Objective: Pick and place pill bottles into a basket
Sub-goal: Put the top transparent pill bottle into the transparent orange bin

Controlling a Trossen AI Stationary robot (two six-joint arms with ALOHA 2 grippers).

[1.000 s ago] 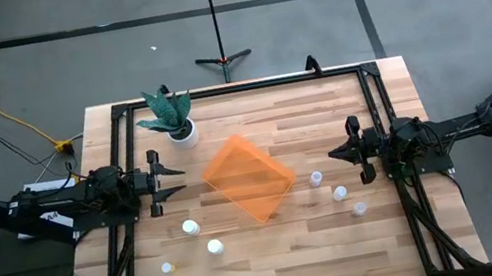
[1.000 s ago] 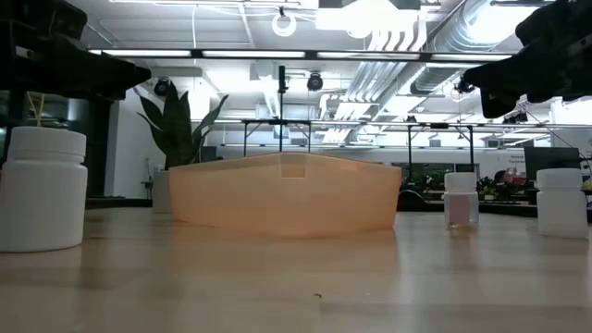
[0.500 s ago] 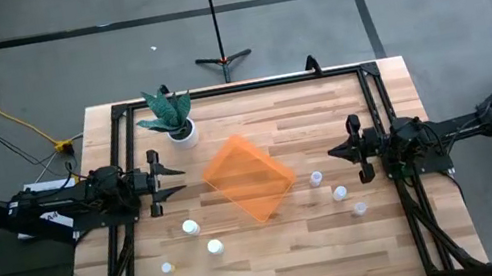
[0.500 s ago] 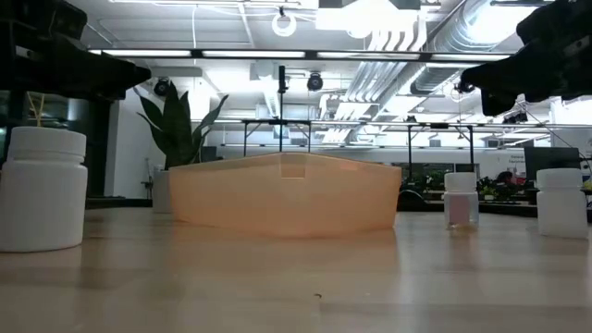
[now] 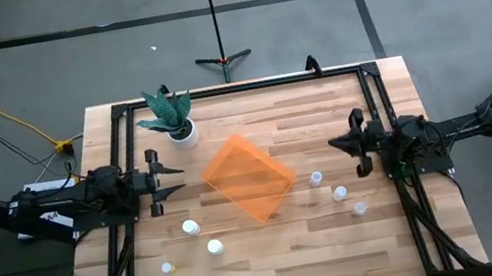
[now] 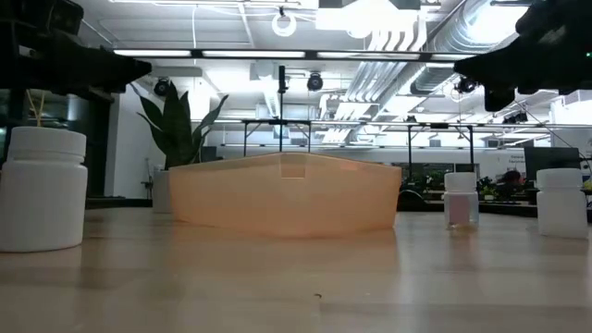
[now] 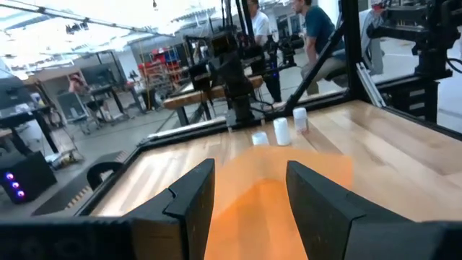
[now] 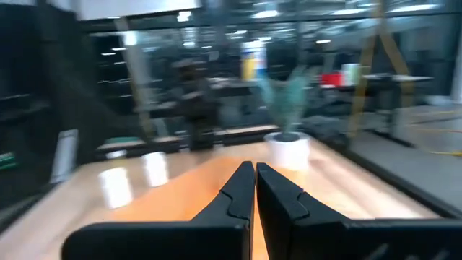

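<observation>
The orange basket (image 5: 248,179) lies flat on the table's middle, turned cornerwise; it also shows in the low view (image 6: 287,194). Three white pill bottles stand right of it (image 5: 316,178) (image 5: 340,192) (image 5: 360,207), and three stand near-left of it (image 5: 190,228) (image 5: 215,247) (image 5: 166,268). My left gripper (image 5: 181,181) hovers open left of the basket, with the basket (image 7: 267,202) ahead between its fingers. My right gripper (image 5: 333,146) hovers shut right of the basket, above and beyond the right bottles; its fingers (image 8: 255,172) are closed on nothing.
A white pot with green leaves (image 5: 181,129) stands at the far left of the table. Black frame rails (image 5: 237,87) run along the far, left and right edges. Bare wood (image 5: 288,262) lies near the front edge. People show in the room beyond the table (image 7: 314,29).
My right gripper has shifted a little up and toward the table's far edge, still shut. The bottles and the basket have stayed where they were.
</observation>
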